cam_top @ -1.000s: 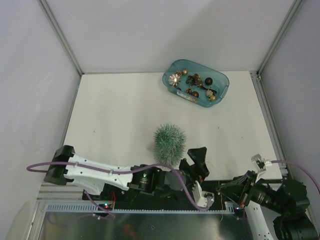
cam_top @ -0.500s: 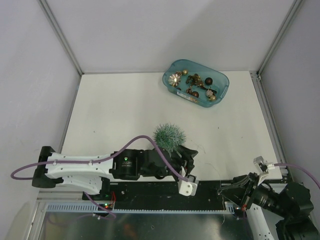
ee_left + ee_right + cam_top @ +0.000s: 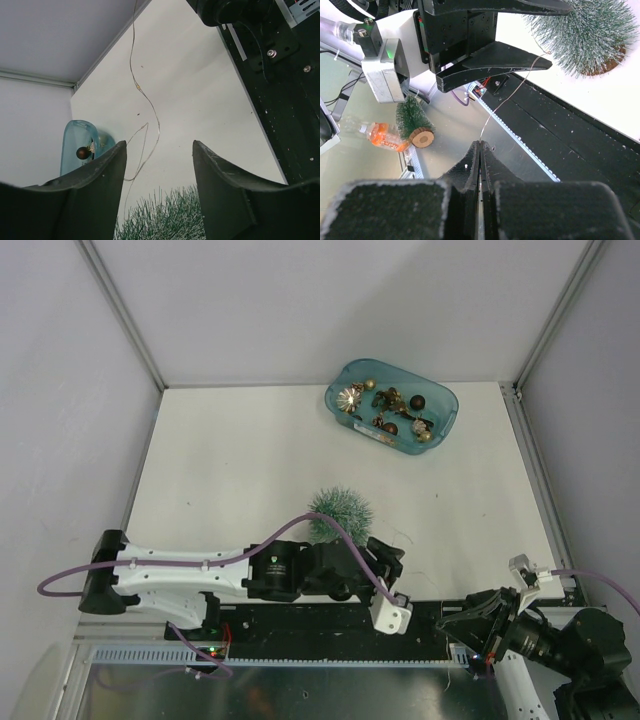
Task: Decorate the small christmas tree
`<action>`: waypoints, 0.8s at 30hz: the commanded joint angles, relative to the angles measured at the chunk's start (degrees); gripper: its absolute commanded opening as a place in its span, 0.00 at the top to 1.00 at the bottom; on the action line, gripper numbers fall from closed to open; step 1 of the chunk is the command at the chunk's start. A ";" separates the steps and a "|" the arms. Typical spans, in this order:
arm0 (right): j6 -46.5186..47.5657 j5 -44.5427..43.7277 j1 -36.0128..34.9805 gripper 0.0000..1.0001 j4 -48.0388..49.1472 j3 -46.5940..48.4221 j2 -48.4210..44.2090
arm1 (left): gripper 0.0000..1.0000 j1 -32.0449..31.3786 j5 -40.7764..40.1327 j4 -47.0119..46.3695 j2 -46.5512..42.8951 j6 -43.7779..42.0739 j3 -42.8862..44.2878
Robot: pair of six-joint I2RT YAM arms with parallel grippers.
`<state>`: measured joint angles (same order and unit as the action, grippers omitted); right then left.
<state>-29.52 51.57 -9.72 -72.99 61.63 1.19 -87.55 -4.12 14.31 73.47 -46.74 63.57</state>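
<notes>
While clenched on a thin wire (image 3: 512,95), right end effector (image 3: 480,150); left end effector (image 3: 159,165) spread beside small christmas tree (image 3: 340,512), bare; ornaments untouched in tray (image 3: 440,430) at one o'clock.

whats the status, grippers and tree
Left gripper fingers apart beside the small christmas tree, nothing held. Right gripper shut on thin wire. Wire trails past the tree.

Bristly frosted tree (image 3: 341,512), translucent plastic tray (image 3: 391,406)

left gripper (image 3: 385,558) beside the small christmas tree (image 3: 340,512), jaws narrowed
</notes>
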 commanded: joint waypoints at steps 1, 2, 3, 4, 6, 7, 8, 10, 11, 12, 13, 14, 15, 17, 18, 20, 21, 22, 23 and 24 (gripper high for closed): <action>-0.45 1.07 -0.62 1.00 1.24 1.22 -0.30 | 0.43 0.21 -1.19 -3.80 0.38 -2.88 3.03; -0.45 1.03 -0.68 1.00 1.30 1.26 -0.30 | 0.49 0.20 -1.61 -4.00 0.41 -3.16 2.95; -0.45 1.05 -0.76 1.00 1.42 1.24 -0.26 | 0.54 0.19 -1.91 -4.06 0.34 -3.52 2.78; -0.54 1.11 -0.75 1.00 1.52 1.23 -0.29 | 0.61 0.19 -2.06 -4.13 0.26 -3.75 2.65; -0.78 1.41 -0.81 1.00 2.13 1.22 -0.31 | 0.77 0.01 -2.00 -4.07 -0.09 -3.76 2.31; -1.01 1.73 -0.87 1.00 2.58 1.26 -0.31 | 0.83 -0.12 -1.66 -4.09 -0.26 -3.38 2.24; -1.30 2.02 -0.89 1.00 2.98 1.28 -0.35 | 0.92 -0.32 -1.36 -4.06 -0.52 -2.49 2.21; -1.96 2.32 -0.82 1.00 4.18 1.34 -0.34 | 0.98 -0.75 -0.15 -3.44 -1.18 -0.15 2.55; -2.31 2.36 -0.83 1.00 5.06 1.46 -0.28 | 0.99 -0.94 0.97 -2.37 -1.42 1.23 2.98; -2.79 2.33 -0.79 1.00 5.93 1.56 -0.21 | 0.99 -1.04 2.11 -1.22 -1.72 3.33 3.41; -3.33 2.36 -0.72 1.00 7.47 1.65 -0.09 | 0.99 -1.09 3.99 0.68 -1.87 5.00 4.15; -4.13 2.25 -0.60 1.00 9.82 1.70 0.06 | 1.00 -1.07 5.55 2.24 -2.16 6.89 4.61; -4.75 2.28 -0.36 1.00 11.92 1.72 0.23 | 1.00 -1.01 8.31 4.34 -2.49 8.09 4.75; -5.44 2.58 0.60 1.00 16.88 1.69 1.29 | 1.00 -0.55 14.77 8.37 -3.78 10.18 4.29; -5.10 3.15 1.51 1.00 19.49 1.72 2.38 | 1.00 -0.23 18.41 10.26 -4.35 11.32 3.98; -4.23 4.69 3.14 1.00 24.39 1.69 4.87 | 1.00 1.00 25.07 14.12 -6.07 12.66 2.47; -4.10 5.61 3.88 1.00 26.81 1.67 6.06 | 1.00 1.87 27.60 15.59 -7.03 12.91 0.87; -4.21 6.64 4.73 1.00 30.39 1.67 7.66 | 1.00 2.52 29.75 16.90 -8.52 12.91 -0.50; -4.66 7.46 5.29 1.00 33.23 1.66 8.95 | 1.00 3.24 30.95 18.31 -9.71 12.82 -2.50; -5.19 7.83 5.61 1.00 36.94 1.66 10.47 | 1.00 3.74 31.47 19.31 -11.40 12.29 -4.87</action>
<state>-33.08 55.70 -5.96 -52.95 62.59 5.28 -86.13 16.27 25.58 67.66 -37.21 63.94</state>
